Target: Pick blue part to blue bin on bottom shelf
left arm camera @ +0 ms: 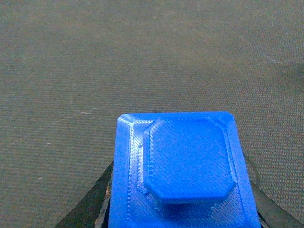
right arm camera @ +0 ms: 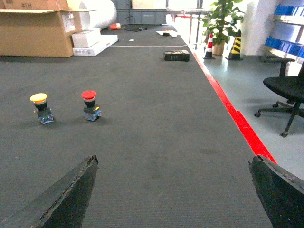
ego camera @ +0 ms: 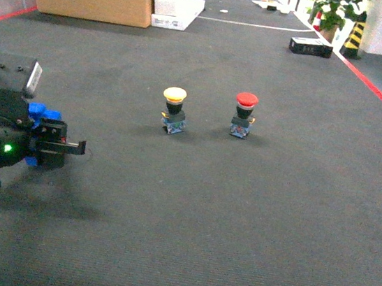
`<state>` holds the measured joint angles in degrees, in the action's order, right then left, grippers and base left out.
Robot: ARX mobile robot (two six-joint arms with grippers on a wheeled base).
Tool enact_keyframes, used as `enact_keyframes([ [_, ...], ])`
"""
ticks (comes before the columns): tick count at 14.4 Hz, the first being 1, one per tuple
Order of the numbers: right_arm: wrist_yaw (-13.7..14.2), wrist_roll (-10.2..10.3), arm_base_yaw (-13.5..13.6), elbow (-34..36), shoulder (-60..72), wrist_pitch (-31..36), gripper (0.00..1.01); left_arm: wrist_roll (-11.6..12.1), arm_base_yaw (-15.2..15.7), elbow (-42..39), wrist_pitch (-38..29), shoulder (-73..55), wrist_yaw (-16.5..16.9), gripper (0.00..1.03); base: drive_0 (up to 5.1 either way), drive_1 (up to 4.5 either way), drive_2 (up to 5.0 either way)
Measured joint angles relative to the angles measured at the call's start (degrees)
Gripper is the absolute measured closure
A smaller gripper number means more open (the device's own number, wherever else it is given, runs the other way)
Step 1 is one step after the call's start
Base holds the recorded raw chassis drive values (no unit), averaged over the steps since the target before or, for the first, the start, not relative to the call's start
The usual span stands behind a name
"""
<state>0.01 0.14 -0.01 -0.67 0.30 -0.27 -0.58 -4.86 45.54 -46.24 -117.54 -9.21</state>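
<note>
Down at the left edge of the grey floor (ego camera: 202, 215), the left claw (ego camera: 54, 140) was closed on the blue part (left arm camera: 183, 166). A shelf with blue bins showed at the far right. The right claw (right arm camera: 173, 190) was wide open, holding nothing.

Left wrist view: blue part (left arm camera: 183, 173) fills lower centre of frame, square body with raised octagonal face, printed layer lines visible. Dark gripper fingers (left arm camera: 97, 202) show at both lower sides, against the part. Background is grey carpet floor (left arm camera: 118, 57), a few pale specks.
</note>
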Motion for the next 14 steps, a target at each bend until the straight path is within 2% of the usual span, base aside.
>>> enact_keyframes([
  [2,0.0,0.0,0.0,0.0,0.0,0.0,0.03,1.7,0.0,-10.5,-1.5,16.5,-1.2,0.59,0.0,0.0,0.0],
  [5,0.0,0.0,0.0,0.0,0.0,0.0,0.03,2.7,-0.7,-16.0,4.9,32.7,-3.1,0.59,0.0,0.0,0.0],
  [8,0.0,0.0,0.0,0.0,0.0,0.0,0.03,3.4,-3.1,-18.2,18.1,55.5,-6.4,0.59,0.0,0.0,0.0],
  [10,0.0,0.0,0.0,0.0,0.0,0.0,0.03,3.5,-6.1,-20.6,30.3,70.9,-10.1,0.59,0.0,0.0,0.0],
  [14,0.0,0.0,0.0,0.0,0.0,0.0,0.03,4.1,-12.3,-20.9,45.2,89.9,-17.4,0.59,0.0,0.0,0.0],
])
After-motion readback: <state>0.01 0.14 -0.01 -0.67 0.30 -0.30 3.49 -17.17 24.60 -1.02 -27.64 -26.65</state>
